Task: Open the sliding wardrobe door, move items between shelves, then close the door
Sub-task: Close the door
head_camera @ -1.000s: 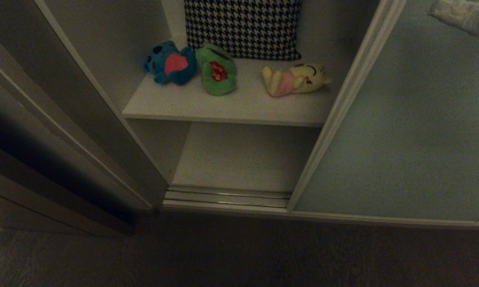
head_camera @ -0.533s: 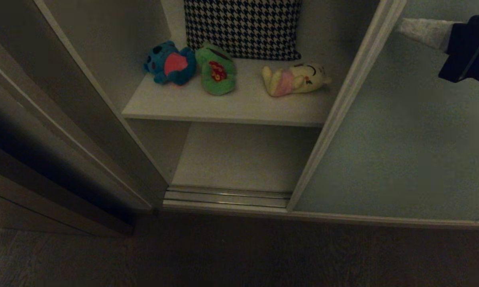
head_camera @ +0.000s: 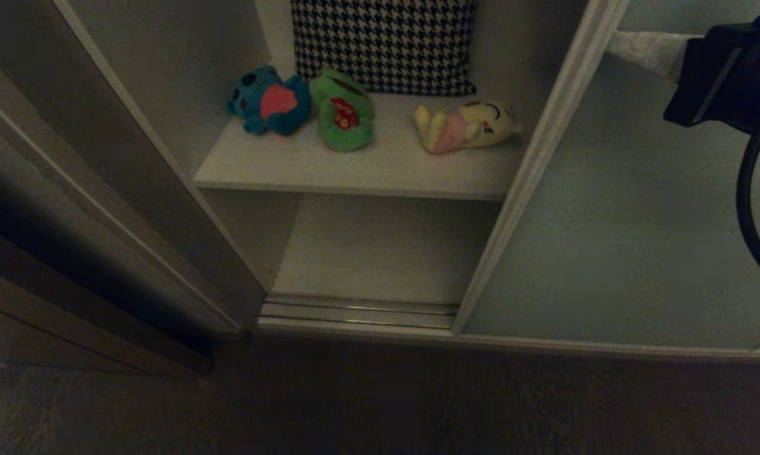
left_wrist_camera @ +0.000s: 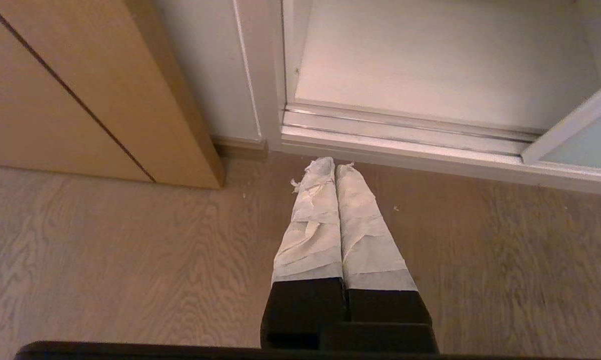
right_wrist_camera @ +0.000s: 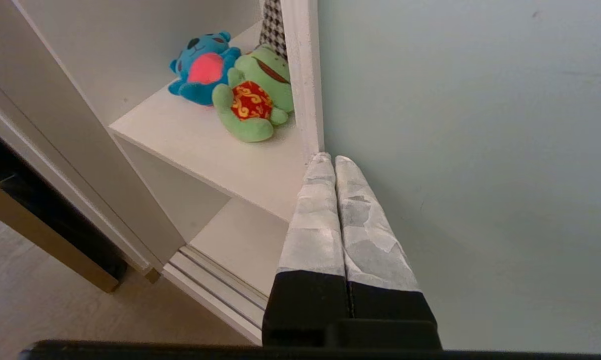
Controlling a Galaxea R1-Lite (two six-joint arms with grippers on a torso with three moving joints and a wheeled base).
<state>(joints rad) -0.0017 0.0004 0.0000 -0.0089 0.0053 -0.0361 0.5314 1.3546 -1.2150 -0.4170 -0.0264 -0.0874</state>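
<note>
The sliding wardrobe door (head_camera: 620,208) stands at the right, and its cream frame (head_camera: 532,170) borders the opening. A blue toy (head_camera: 269,101), a green frog (head_camera: 342,110) and a yellow toy (head_camera: 465,125) lie on the upper shelf (head_camera: 367,167). The lower shelf (head_camera: 380,249) is bare. My right gripper (head_camera: 614,41) is shut and empty, with its taped tips at the door's frame (right_wrist_camera: 303,75). The right wrist view shows the gripper (right_wrist_camera: 329,159), the blue toy (right_wrist_camera: 203,67) and the frog (right_wrist_camera: 253,100); there the yellow toy is hidden. My left gripper (left_wrist_camera: 334,165), shut and empty, hangs over the floor before the wardrobe.
A houndstooth cloth (head_camera: 386,44) leans at the back of the upper shelf. Silver floor rails (head_camera: 361,309) run along the wardrobe's front. A light wooden frame (head_camera: 70,265) stands at the left. A black cable (head_camera: 743,189) hangs from the right arm before the door.
My right arm has come into the head view from the upper right and moved left to the door's frame. The door's edge has shifted slightly left. The toys and left arm have not moved.
</note>
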